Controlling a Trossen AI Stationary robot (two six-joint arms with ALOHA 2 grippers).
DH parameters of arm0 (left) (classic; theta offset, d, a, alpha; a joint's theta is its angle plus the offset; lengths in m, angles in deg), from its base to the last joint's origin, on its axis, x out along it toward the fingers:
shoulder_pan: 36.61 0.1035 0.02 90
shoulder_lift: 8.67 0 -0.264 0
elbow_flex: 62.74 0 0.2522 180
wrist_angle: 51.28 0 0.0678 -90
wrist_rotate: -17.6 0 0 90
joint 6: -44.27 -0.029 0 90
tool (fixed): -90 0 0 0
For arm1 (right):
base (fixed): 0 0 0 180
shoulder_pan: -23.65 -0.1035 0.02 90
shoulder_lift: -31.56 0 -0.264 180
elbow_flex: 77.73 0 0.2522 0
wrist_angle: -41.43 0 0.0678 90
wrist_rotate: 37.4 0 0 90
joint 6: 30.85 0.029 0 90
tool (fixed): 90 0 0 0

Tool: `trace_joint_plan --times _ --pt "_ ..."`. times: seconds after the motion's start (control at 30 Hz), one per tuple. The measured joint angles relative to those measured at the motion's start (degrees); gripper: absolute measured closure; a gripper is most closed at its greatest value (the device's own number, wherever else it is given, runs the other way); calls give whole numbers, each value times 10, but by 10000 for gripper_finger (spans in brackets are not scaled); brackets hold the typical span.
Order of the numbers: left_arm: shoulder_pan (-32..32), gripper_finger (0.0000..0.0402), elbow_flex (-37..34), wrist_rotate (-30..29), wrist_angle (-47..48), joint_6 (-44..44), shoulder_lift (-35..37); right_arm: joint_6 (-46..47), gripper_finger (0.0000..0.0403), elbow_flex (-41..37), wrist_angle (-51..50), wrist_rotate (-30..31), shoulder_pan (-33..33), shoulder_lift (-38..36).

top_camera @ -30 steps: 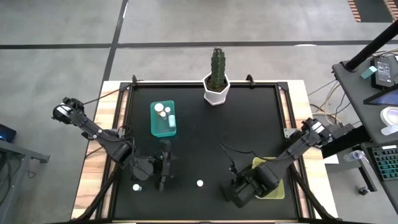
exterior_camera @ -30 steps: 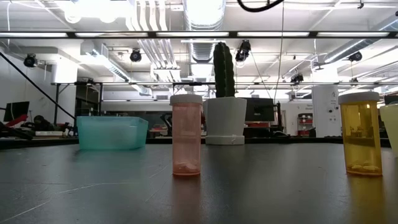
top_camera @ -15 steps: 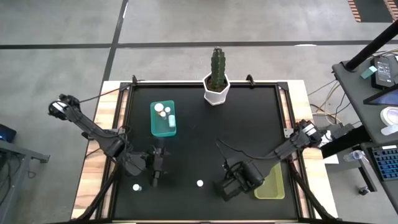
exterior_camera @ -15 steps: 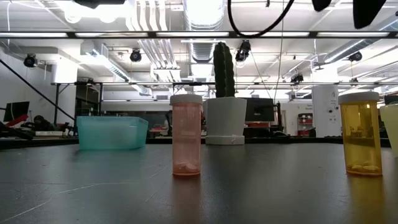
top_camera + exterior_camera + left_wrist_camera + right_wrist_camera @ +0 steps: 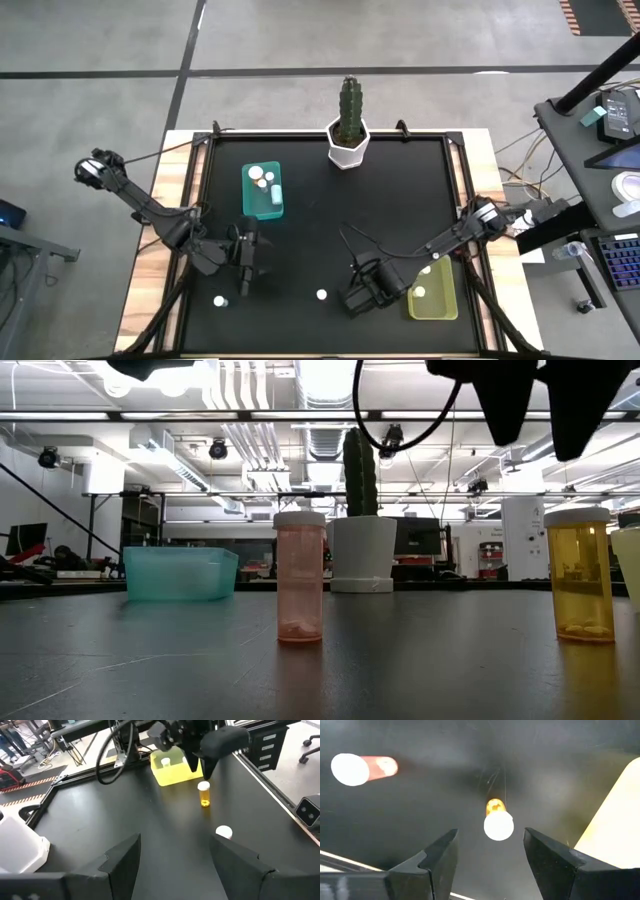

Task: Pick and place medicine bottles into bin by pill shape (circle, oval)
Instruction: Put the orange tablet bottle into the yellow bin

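Observation:
An orange bottle with a white cap stands upright on the black table, also in the low view and the left wrist view. My right gripper hangs open above it, fingers clear of its cap. A pink bottle stands upright to its left, its cap in the high view. Another bottle stands near the front left. My left gripper is open and empty between them.
A teal bin at the far left holds a few bottles. A yellow bin at the near right holds two bottles, close beside my right gripper. A cactus in a white pot stands at the far edge.
My right gripper has gone from over the yellow bin toward the table's left and down, coming into the low view above the orange bottle. My left gripper has drawn back a little toward the table's left and far edge. The bottles have stayed in place.

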Motion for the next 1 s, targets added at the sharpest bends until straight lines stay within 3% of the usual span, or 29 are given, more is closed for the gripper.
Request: trace_joint_plan --times 0.4,1.0 --pt "-2 180 -1 -1 1 0 0 -16 188 0 2 -38 0 55" --pt "-2 180 -1 -1 1 0 0 -20 188 -3 5 -18 0 64"
